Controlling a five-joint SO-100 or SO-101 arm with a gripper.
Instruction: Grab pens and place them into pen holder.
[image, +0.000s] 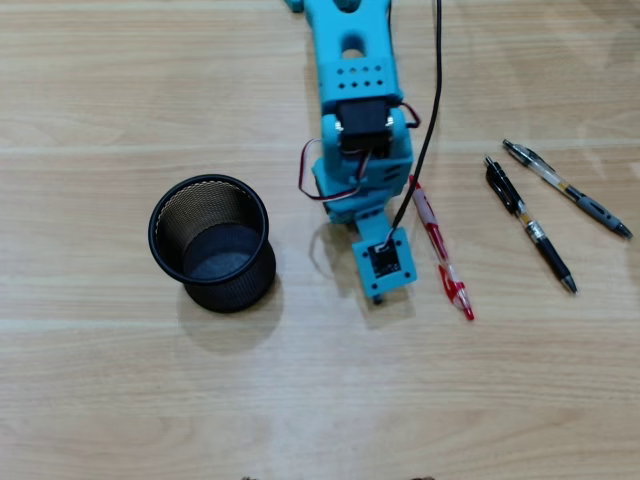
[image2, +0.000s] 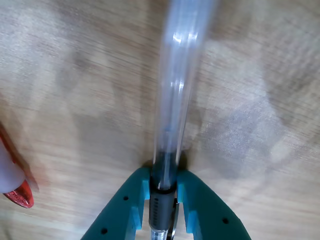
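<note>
One clear pen (image2: 175, 100) clamped in my jaws, dark grip pinched | red-and-white pen (image: 440, 250) beside me on bench (image: 100, 400) | pen holder (image: 213, 245) left in overhead view, apart.

A teal pincer (image2: 164, 200) grips a clear pen (image2: 175, 100) with a dark ribbed section. The pen holder (image: 212, 243) is black mesh (solid rim). One pen (image: 441, 250) is red and white; the worktop (image: 100, 400) is pale wood-grain.
</note>
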